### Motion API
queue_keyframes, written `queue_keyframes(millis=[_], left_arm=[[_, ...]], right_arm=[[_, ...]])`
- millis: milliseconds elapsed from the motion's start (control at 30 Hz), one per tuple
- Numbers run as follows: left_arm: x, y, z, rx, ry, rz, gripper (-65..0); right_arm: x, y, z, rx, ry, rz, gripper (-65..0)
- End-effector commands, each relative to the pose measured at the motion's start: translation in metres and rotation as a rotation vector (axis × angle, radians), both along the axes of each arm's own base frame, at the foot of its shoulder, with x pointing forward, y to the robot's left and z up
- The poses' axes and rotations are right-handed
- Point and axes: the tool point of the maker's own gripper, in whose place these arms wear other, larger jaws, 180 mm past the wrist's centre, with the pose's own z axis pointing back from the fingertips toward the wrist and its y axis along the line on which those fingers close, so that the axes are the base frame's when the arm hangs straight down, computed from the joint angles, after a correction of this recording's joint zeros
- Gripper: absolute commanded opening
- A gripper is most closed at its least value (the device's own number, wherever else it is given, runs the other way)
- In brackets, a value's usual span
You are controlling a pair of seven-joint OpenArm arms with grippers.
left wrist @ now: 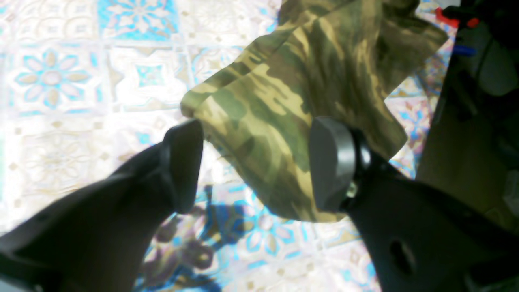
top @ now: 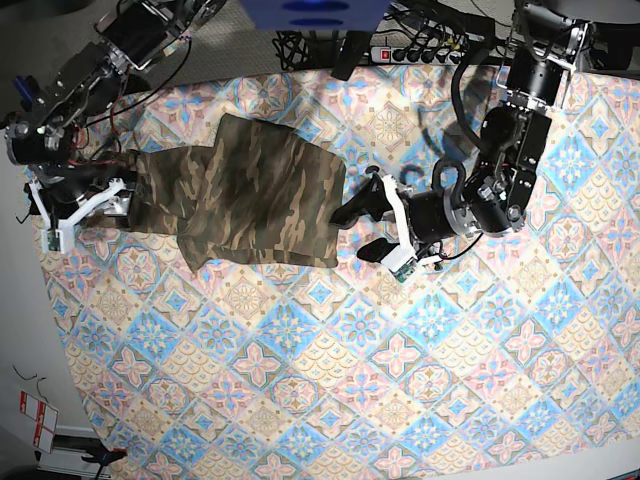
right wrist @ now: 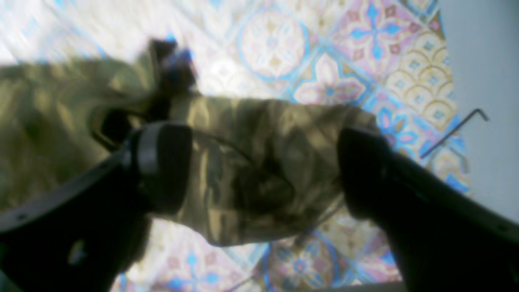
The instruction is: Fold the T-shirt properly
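The camouflage T-shirt (top: 250,195) lies partly folded on the patterned tablecloth (top: 330,350), with one sleeve (top: 155,190) stretching to the left. My left gripper (top: 352,238) stands open at the shirt's right edge. In the left wrist view a corner of the T-shirt (left wrist: 324,61) hangs between the spread fingers of the left gripper (left wrist: 255,166). My right gripper (top: 118,195) is at the sleeve end. In the right wrist view, which is blurred, the sleeve (right wrist: 259,162) lies across the wide gap of the right gripper (right wrist: 263,170), and the jaws are apart.
A power strip (top: 415,50) and cables lie off the left edge of the table. A thin bent metal rod (right wrist: 454,134) rests at the cloth's edge beside bare grey surface (right wrist: 486,61). The tablecloth stretches out in front of the shirt.
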Motion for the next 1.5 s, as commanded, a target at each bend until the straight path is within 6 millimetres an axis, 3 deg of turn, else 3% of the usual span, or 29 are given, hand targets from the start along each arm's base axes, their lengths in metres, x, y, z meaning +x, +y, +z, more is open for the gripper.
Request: queue_keyframes(millis=[0,67,233,367,500,633,767,1000,1200,1300,1467], left_arm=[[0.01,0.003,0.017,-0.024,-0.05,0.001,-24.4],[0.014,0.008,0.017,0.004,-0.056,-0.004,-24.4],[0.02,0.02,0.008,0.143,-0.05,-0.026,-24.4],[0.021,0.021,0.006,0.236,-0.089,-0.039,-24.4],[0.018,0.023,-0.002,0.293,-0.081,-0.047,-24.4],[0.017,0.022,-0.002,0.291,-0.079,-0.048,-24.4],[0.016,0.022,-0.003,0.292,-0.076,-0.048,-24.4],[0.016,0.022,-0.003,0.291,-0.076,-0.048,-24.4],[0.012,0.022,-0.006,0.294,-0.065,-0.051,-24.4],[0.005,0.021,-0.013,0.293,-0.044,-0.057,-24.4],[-0.016,0.005,-0.025,0.298,-0.014,-0.132,-24.4]], right_arm=[[0.001,-0.016,0.011,-0.02,-0.039,-0.03,-9.9],[-0.003,-0.029,0.005,-0.001,-0.031,-0.059,-9.9],[-0.008,-0.052,-0.038,0.138,-0.003,-0.11,-9.8],[-0.009,-0.072,-0.062,0.224,-0.023,-0.156,-9.8],[0.005,-0.086,-0.069,0.263,-0.061,-0.187,-9.8],[0.011,-0.113,-0.067,0.227,-0.062,-0.208,-9.8],[0.017,-0.118,-0.078,0.261,-0.034,-0.225,-9.8],[0.009,-0.104,-0.118,0.382,0.002,-0.27,-9.8],[0.007,-0.072,-0.14,0.407,0.095,-0.188,-9.9],[-0.02,-0.043,-0.164,0.439,0.222,-0.145,-10.0],[-0.034,-0.016,-0.169,0.438,0.317,-0.08,-13.9]])
